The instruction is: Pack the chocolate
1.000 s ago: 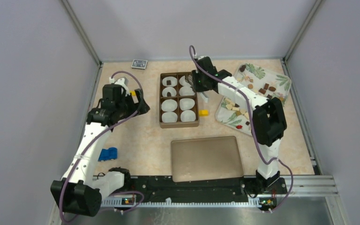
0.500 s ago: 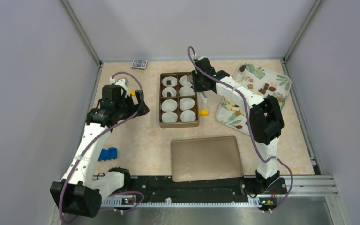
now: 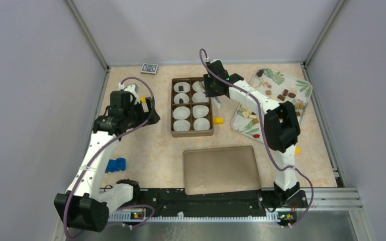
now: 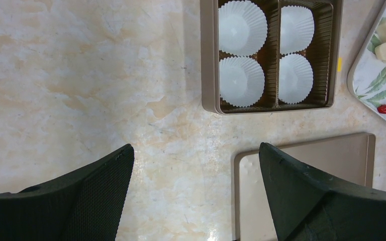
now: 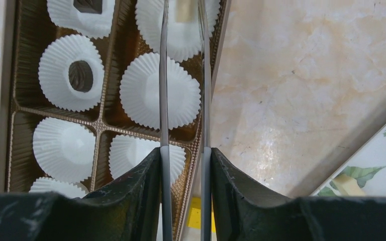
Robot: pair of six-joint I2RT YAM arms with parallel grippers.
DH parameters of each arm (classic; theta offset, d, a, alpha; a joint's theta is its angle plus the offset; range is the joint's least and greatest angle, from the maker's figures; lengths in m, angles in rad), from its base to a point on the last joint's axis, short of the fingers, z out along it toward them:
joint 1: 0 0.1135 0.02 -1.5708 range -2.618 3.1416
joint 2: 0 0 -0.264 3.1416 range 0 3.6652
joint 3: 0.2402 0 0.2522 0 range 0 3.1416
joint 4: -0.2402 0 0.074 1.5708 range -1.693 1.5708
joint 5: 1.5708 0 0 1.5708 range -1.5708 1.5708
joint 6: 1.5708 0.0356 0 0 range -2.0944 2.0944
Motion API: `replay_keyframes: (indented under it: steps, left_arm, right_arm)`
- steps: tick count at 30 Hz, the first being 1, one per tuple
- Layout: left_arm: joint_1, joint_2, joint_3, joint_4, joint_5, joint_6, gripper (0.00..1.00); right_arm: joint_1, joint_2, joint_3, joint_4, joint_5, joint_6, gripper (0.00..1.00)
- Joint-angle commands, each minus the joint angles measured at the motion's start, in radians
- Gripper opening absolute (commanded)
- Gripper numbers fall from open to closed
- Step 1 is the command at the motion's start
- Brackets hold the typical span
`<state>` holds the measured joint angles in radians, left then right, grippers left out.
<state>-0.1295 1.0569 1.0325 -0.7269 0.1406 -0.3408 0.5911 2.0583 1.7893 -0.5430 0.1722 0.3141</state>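
Left gripper: matte black, mesh-textured fingers spread wide, empty, over beige marbled tabletop.
Right gripper: thin flat steel blades, narrowly parted, tan chocolate block seen between them, top centre; in a paper cup below, not gripped.
Glossy brown plastic box: ribbed walls, white fluted paper cups.
Small dark chocolate pieces: oval and square, in upper-left cups.
Brown and cream cubes: on leaf-print tray, right side.

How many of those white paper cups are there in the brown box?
8 cups, all in the box: two columns of four. The far right cup is partly covered by the right gripper; none seems fully hidden.
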Motion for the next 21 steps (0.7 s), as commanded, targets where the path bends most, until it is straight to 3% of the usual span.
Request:
replay_keyframes:
  steps: [1, 13, 21]
  left_arm:
    - [0.004, 0.004, 0.028, 0.007, 0.003, 0.010, 0.98]
    - [0.004, -0.011, 0.015, 0.013, 0.009, 0.010, 0.98]
    - [0.004, -0.005, 0.014, 0.024, 0.067, 0.014, 0.98]
  right_arm:
    - [0.003, 0.000, 0.073, 0.026, 0.012, -0.008, 0.37]
    - [0.004, -0.090, 0.049, 0.029, 0.020, -0.009, 0.35]
    - [-0.043, -0.416, -0.255, 0.062, 0.087, 0.005, 0.34]
